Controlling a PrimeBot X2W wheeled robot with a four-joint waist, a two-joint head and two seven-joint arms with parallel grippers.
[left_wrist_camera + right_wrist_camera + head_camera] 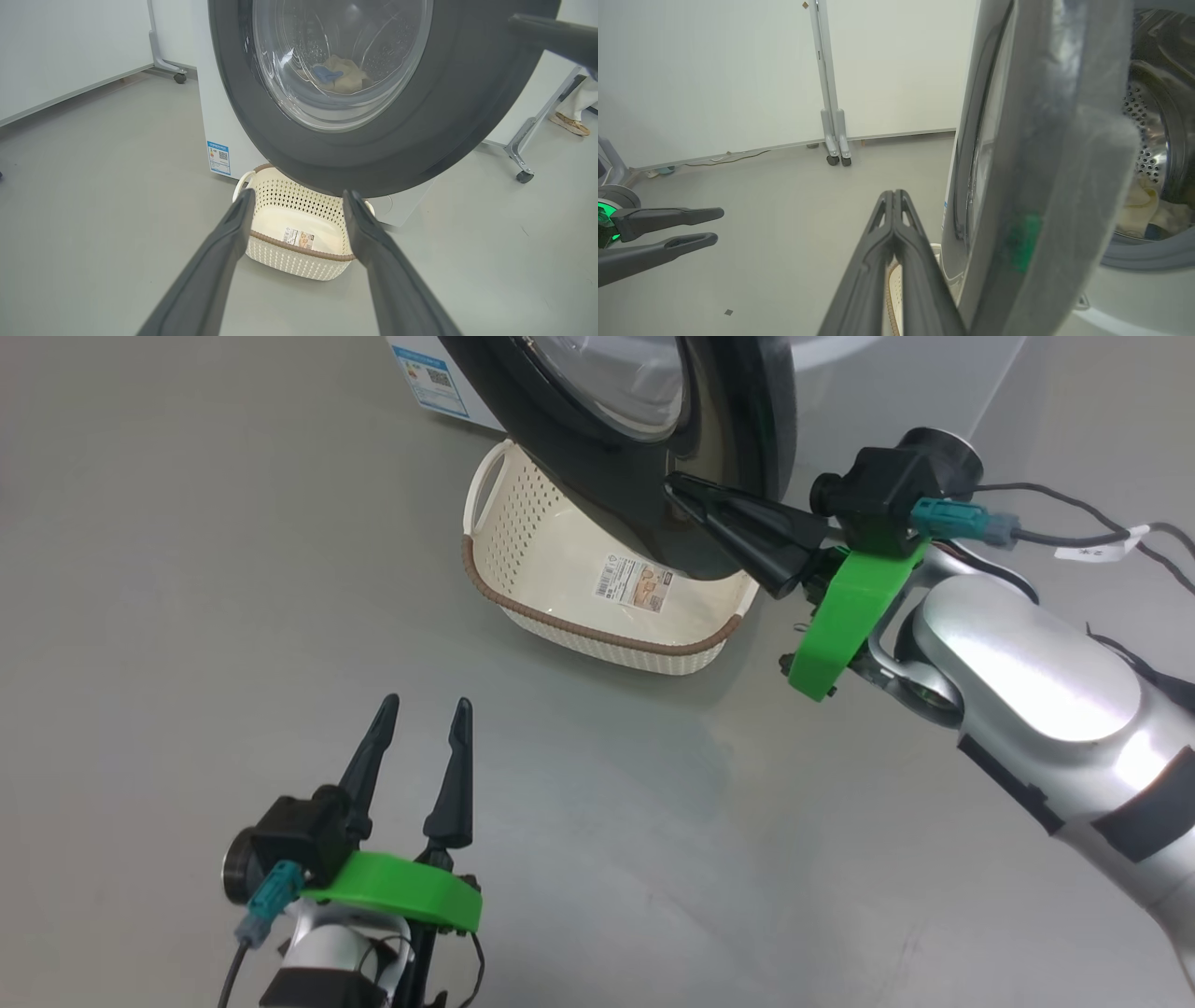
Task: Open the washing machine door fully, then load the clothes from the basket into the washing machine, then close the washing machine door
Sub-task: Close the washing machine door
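Note:
The washing machine door [444, 116] stands partly open, its black rim hanging over the basket [579, 579]. It shows edge-on as the door [1041, 140] in the right wrist view. Cream clothes [338, 74] with a blue patch lie in the drum behind the glass, and the clothes [1143, 205] show past the door's edge. The basket [299, 261] holds only its label sticker. My right gripper [670, 485] is shut and empty, tips against the door's outer rim; I cannot tell if they touch. My left gripper [425, 709] hovers open over the floor, short of the basket.
The white washing machine [224, 116] carries a blue sticker [218, 157] low on its front. White wheeled panels [836, 140] stand behind, with a caster [524, 176] at the right. A person's foot [570, 123] is beyond the machine. Grey floor spreads to the left.

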